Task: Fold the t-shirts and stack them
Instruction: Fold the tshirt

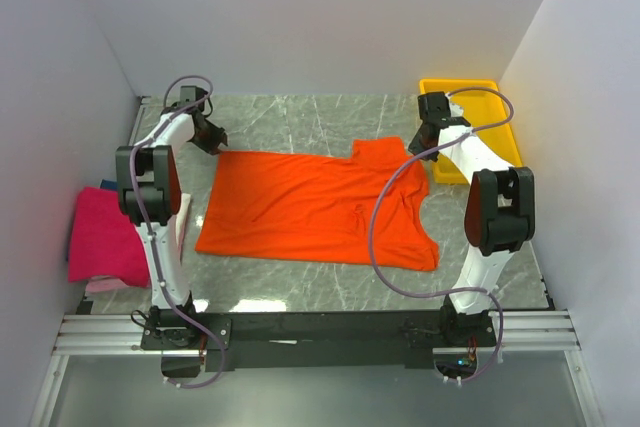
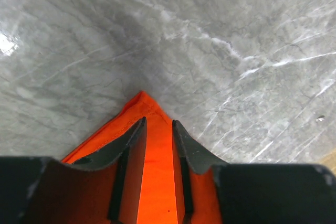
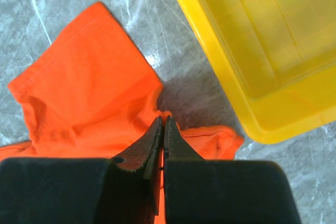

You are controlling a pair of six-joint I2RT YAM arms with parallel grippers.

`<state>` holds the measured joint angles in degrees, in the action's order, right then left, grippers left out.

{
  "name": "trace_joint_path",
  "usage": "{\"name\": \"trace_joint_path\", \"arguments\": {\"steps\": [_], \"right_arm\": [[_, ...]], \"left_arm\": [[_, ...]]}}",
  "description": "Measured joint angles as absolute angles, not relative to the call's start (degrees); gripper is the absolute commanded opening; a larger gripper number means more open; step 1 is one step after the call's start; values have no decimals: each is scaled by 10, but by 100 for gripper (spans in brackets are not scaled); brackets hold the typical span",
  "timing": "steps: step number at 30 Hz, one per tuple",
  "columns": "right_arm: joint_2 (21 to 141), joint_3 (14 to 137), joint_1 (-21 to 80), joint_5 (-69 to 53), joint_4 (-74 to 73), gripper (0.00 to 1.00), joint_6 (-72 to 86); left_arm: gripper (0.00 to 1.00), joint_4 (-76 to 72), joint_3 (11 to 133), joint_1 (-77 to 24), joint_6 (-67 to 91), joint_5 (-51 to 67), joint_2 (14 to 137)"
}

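One folded magenta t-shirt (image 1: 100, 237) lies near left. Orange t-shirt (image 1: 300, 207) is spread flat on the table (image 1: 300, 122). Left gripper (image 2: 158, 121) at its far-left corner, jaws parted, straddling the cloth. Right gripper (image 3: 163, 121) pinched tight on fabric by the far sleeve, just beside the yellow tray (image 1: 490, 107).

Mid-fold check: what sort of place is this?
Probably a lab test cell: plain white walls box in a marble-patterned tabletop, an aluminium rail runs along its near edge, and an orange t-shirt lies spread beside a yellow tray.
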<state>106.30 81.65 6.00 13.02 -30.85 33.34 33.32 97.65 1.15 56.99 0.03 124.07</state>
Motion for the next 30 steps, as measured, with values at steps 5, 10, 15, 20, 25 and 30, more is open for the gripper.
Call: {"name": "trace_joint_path", "arguments": {"steps": [5,10,15,20,25,30], "right_arm": [[1063,817,60,128,-305,0,333],[1063,817,60,128,-304,0,333],[1063,817,60,126,-301,0,333],[1063,817,60,125,-300,0,333],[1064,817,60,124,-299,0,333],[1064,817,60,124,-299,0,331]], "left_arm": [[31,351,982,3,584,-16,1247],[30,372,997,2,599,-36,1259],[30,393,1022,3,609,-53,1284],[24,401,1036,3,613,-56,1293],[1,402,1037,3,619,-55,1294],[1,401,1037,3,617,-53,1294]]}}
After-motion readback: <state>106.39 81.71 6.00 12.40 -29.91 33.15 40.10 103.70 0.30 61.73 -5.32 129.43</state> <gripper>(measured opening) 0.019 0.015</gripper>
